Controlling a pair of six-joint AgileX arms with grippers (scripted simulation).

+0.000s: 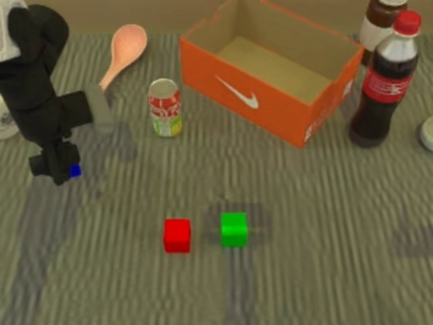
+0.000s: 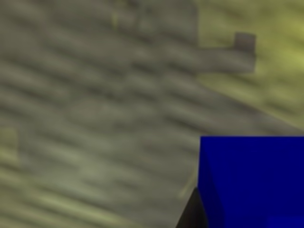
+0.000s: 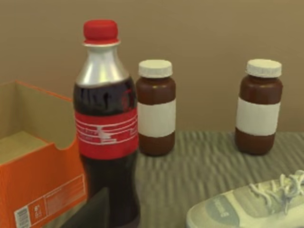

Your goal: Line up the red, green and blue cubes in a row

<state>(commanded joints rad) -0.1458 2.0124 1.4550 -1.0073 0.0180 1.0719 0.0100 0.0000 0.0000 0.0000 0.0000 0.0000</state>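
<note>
The red cube point(image 1: 177, 235) and the green cube point(image 1: 234, 229) sit side by side on the striped cloth near the middle front, a small gap between them. My left gripper point(image 1: 62, 169) is at the far left of the table, shut on the blue cube point(image 1: 75, 171). In the left wrist view the blue cube point(image 2: 251, 180) fills the lower corner, with one dark fingertip point(image 2: 192, 214) against its side. My right arm is outside the top view; its wrist camera looks at the back right of the table.
A red-and-green drink can point(image 1: 165, 107), a pink spoon point(image 1: 124, 49) and an open orange shoebox point(image 1: 270, 68) stand behind the cubes. A cola bottle point(image 1: 387, 81), brown jars point(image 3: 156, 108) and a pale shoe point(image 3: 247, 206) are at the back right.
</note>
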